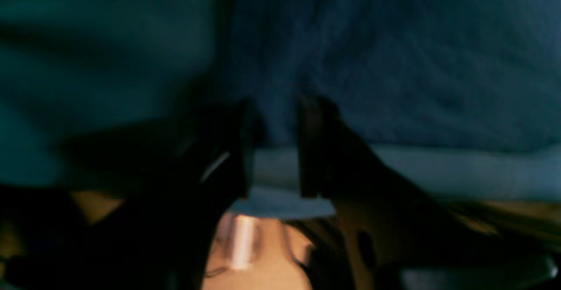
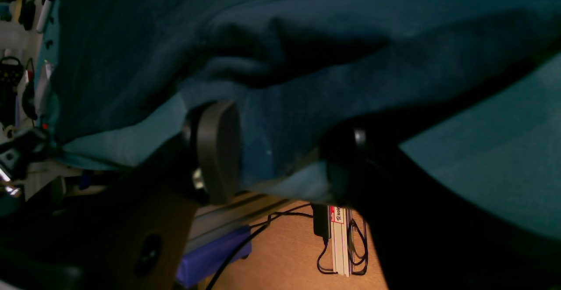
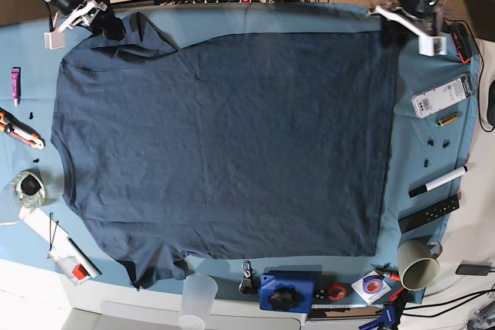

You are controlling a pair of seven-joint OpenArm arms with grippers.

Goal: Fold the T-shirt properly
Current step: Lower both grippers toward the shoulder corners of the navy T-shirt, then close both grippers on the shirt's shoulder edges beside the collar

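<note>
The left gripper [image 1: 274, 145] was seen with its jaws parted, a strip of the T-shirt [image 3: 224, 144] edge lying in the gap between them; whether the cloth was touched could not be told through the blur. The right gripper [image 2: 280, 154] was held part open, its fingers [image 2: 217, 150] set either side of the garment's edge with clear space around the fabric. The T-shirt was spread flat across the blue tablecloth [image 3: 433, 152], filling most of it. A mug [image 3: 418, 264] and a marker [image 3: 438, 182] were placed near its right border.
</note>
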